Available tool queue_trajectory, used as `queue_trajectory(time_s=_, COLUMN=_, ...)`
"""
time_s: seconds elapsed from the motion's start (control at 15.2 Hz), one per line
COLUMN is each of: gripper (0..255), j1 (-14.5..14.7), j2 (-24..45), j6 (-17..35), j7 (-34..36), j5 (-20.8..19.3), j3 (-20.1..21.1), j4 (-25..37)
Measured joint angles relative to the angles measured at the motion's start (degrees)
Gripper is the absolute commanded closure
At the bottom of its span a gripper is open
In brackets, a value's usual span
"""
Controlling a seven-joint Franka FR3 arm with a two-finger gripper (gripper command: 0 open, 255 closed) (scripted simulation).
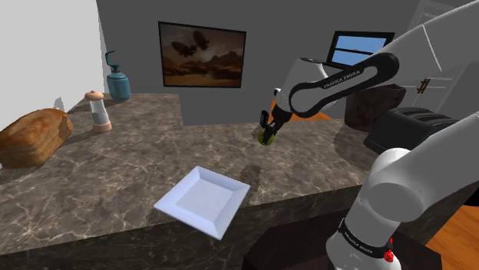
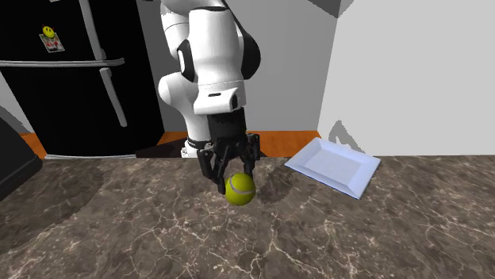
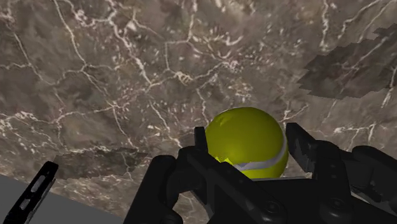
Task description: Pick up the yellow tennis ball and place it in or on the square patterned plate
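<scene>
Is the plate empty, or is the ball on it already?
Empty. The plate lies bare; the ball sits clasped in the gripper, apart from it.

Opposing exteriors, shared plate (wrist nearest)

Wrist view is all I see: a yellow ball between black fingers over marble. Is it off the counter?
Observer: Yes; the gripper holds the tennis ball above the marble counter.
Operator: Where's the plate?
Observer: The white square plate lies near the counter's edge, toward the shoulder view's lower left of the ball.
Operator: Anything else there?
Observer: A bread loaf and a grinder at the shoulder view's left.
</scene>
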Motion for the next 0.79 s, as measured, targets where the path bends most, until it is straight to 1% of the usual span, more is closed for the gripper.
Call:
queue_trajectory(time_s=0.26, gripper=255, j1=0.05, j2=-1.88, j6=-3.52, j7=0.07, j5=0.18, j3=0.4, j4=1.62)
queue_trajectory(time_s=0.33, gripper=255, j1=0.27, j2=-2.4, j6=-4.13, j7=0.8, j5=0.3, j3=1.09, j4=1.67)
queue_trajectory(time_s=0.46, gripper=255, j1=1.13, j2=-2.95, j6=-4.33, j7=3.35, j5=0.74, j3=3.27, j4=1.16)
queue_trajectory(time_s=0.59, gripper=255, j1=2.44, j2=-3.8, j6=-4.38, j7=7.17, j5=1.42, j3=6.53, j4=0.14)
queue_trajectory(time_s=0.79, gripper=255, j1=4.25, j2=-3.83, j6=-4.81, j7=11.93, j5=2.48, j3=10.5, j4=0.27)
